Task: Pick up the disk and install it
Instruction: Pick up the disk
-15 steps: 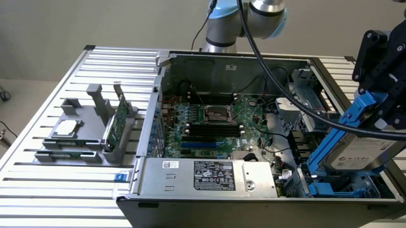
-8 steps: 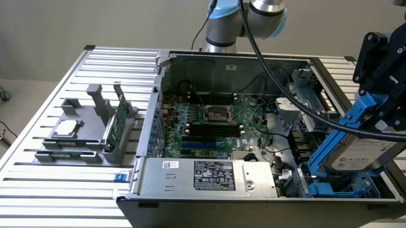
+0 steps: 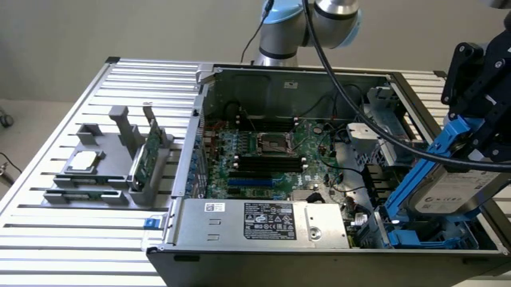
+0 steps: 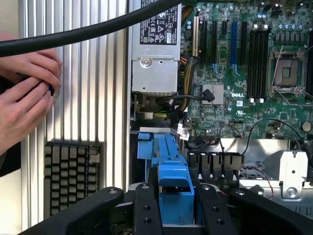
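Observation:
The disk (image 3: 453, 190) is a silver-grey drive with a white label, edged by a blue carrier frame (image 3: 423, 173). It hangs tilted, one end low, over the drive bay (image 3: 423, 240) in the open computer case's corner at the exterior view's right. My black gripper (image 3: 473, 133) is shut on its upper end. In the wrist view the blue carrier (image 4: 173, 178) sits clamped between the black fingers (image 4: 146, 208) of my gripper (image 4: 175, 200), pointing toward a blue bracket (image 4: 151, 144) in the bay.
The open case (image 3: 209, 81) holds a motherboard (image 3: 267, 155) and a grey power supply (image 3: 264, 221). A grey fixture at the exterior view's left carries a small silver chip (image 3: 84, 160) and a green card (image 3: 145, 156). A person's hands (image 4: 24, 93) rest beside a keyboard (image 4: 71, 171). A thick black cable (image 4: 98, 30) crosses overhead.

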Robot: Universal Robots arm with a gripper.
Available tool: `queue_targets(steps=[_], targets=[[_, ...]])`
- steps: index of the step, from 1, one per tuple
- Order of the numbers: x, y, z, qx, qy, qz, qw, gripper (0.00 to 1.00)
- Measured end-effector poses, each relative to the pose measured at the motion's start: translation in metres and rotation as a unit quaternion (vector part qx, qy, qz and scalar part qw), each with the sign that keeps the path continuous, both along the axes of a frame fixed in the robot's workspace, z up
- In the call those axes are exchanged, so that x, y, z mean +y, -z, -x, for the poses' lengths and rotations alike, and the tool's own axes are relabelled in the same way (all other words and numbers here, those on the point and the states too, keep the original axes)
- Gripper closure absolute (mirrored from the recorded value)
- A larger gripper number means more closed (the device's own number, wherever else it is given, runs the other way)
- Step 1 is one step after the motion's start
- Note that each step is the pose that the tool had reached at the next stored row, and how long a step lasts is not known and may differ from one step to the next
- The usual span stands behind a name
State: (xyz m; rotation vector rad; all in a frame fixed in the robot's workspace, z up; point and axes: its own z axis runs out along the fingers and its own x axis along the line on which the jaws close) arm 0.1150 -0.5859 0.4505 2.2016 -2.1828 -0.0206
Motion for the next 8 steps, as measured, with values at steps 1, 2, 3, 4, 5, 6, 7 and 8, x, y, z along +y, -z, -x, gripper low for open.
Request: queue_targets(steps=[1, 2, 3, 4, 5, 6, 7, 8], targets=[[0.0004, 0.0003, -0.0013, 0.0008, 0.000, 0.0006, 1.0000, 0.67], [0.0004, 0.0005, -0.0029, 0.0016, 0.000, 0.0011, 1.0000, 0.67], [0.0005, 0.0004, -0.0043, 0.0023, 0.000, 0.0020, 1.0000, 0.67], [0.0006, 0.0007, -0.0051, 0.0028, 0.000, 0.0027, 1.0000, 0.67], [0.0005, 0.0012, -0.0053, 0.0031, 0.000, 0.0030, 1.0000, 0.67], [0.0005, 0.0018, -0.0053, 0.0033, 0.000, 0.0031, 1.0000, 0.67], [0.0005, 0.0024, -0.0053, 0.0034, 0.000, 0.0031, 1.0000, 0.67], [0.0005, 0.0031, -0.0053, 0.0036, 0.000, 0.0032, 1.0000, 0.67]])
